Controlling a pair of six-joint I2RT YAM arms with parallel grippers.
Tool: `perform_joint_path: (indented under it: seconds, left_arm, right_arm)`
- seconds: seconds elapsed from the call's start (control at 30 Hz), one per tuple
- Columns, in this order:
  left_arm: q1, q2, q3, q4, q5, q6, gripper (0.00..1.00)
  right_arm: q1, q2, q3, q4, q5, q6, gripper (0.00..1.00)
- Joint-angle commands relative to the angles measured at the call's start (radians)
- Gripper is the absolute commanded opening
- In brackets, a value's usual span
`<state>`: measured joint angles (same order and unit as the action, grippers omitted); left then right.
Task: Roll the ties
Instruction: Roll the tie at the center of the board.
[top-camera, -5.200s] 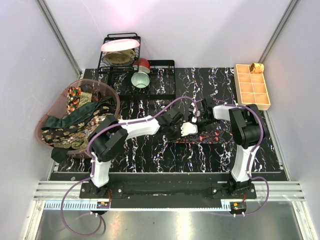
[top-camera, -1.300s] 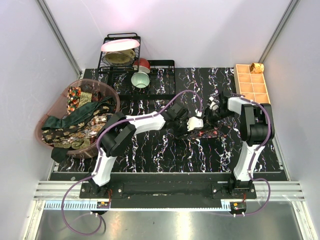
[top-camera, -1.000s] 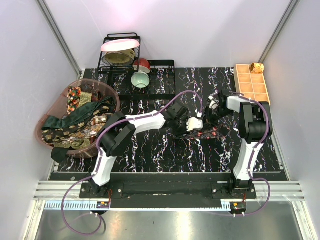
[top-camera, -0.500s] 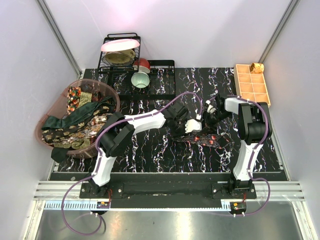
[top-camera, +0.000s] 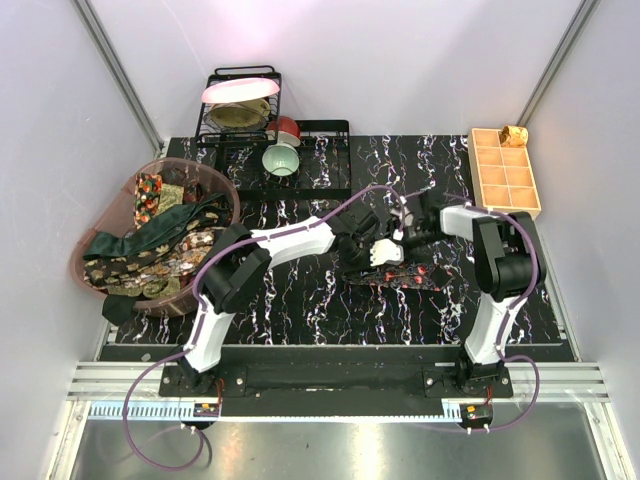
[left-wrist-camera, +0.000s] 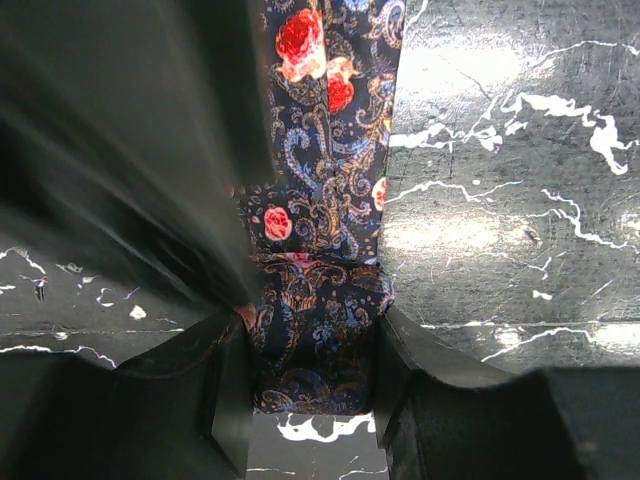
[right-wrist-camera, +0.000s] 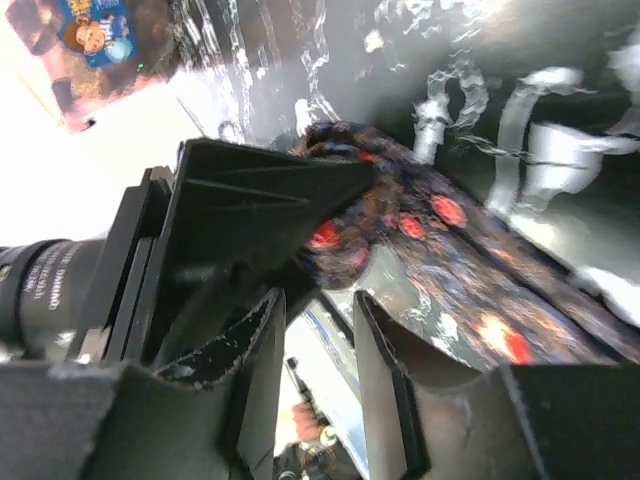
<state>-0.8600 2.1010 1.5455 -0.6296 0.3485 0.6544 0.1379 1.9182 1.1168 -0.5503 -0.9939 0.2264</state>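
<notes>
**Basket** (top-camera: 190, 164), far left of the black marbled mat (top-camera: 300, 300). Holds the spare ties (top-camera: 150, 235) in a loose heap, dark green and brown-gold. They appear to be stock waiting to be rolled.

**Dish rack** (top-camera: 214, 100), far left behind the basket. It plays no part in this step.

**Left gripper** (left-wrist-camera: 310, 340), mid-mat. Its jaws are closed on the rolled end (right-wrist-camera: 345, 225) of the tie (left-wrist-camera: 330, 170), a dark paisley fabric with red dots. The small coil sits between both fingers, probably so it cannot spring open. The unrolled length lies flat on the mat, running away from the coil, so most of the rolling remains to be done.

**Right gripper** (right-wrist-camera: 318, 305), just beside the coil. Its jaws are parted with nothing between them and they face the left finger and the roll. It looks placed to take a fresh hold for the next turn.

**Tan compartment tray** (top-camera: 476, 170), far right. A small brown-gold bundle (top-camera: 515, 135) sits in its far corner cell; whether it is a finished roll cannot be told.
</notes>
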Motion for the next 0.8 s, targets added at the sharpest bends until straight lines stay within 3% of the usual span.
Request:
perform_joint_path:
  seconds: [0.0,0.3,0.5,0.77]
  left_arm:
    - [0.001,0.083,-0.041,-0.179,-0.057,-0.015,0.15]
    - [0.001,0.088,-0.027,-0.179,-0.04,-0.013,0.15]
    - [0.003,0.086,-0.021,-0.18,-0.025,-0.009,0.15]
    - [0.006,0.09,-0.021,-0.185,-0.009,-0.006,0.16]
  right_arm:
    - [0.063,-0.005,-0.066,0.2,-0.101,0.145,0.38]
    - [0.077,0.005,-0.132,0.268,-0.106,0.166,0.41]
    - [0.08,-0.008,-0.149,0.242,-0.012,0.123,0.41]
    - [0.094,0.016,-0.163,0.395,-0.052,0.212,0.4]
